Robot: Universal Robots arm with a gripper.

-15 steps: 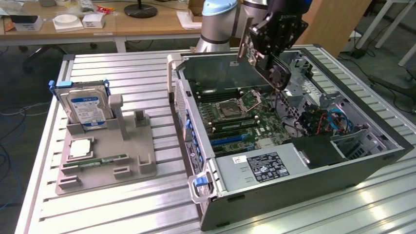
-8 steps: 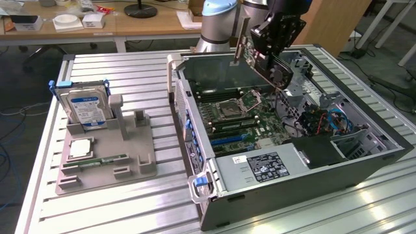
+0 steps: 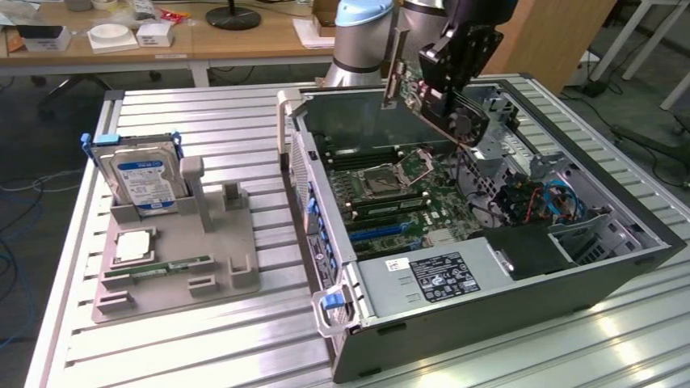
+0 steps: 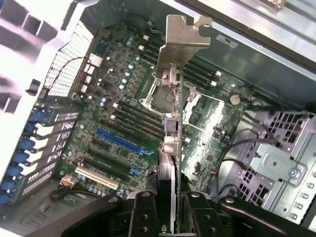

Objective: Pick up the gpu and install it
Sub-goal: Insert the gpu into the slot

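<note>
The gpu, a thin dark card with a silvery metal bracket at one end, hangs tilted above the open computer case. My gripper is shut on it. The wrist view looks along the gpu edge-on, bracket at the far end, with my gripper clamped on either side of the card. Below it lies the green motherboard with a blue expansion slot; that slot sits toward the front of the board, below and apart from the card.
A grey fixture on the slatted table holds a blue-labelled hard drive, a processor and a green memory stick. Inside the case are a power supply, cables and a drive cage.
</note>
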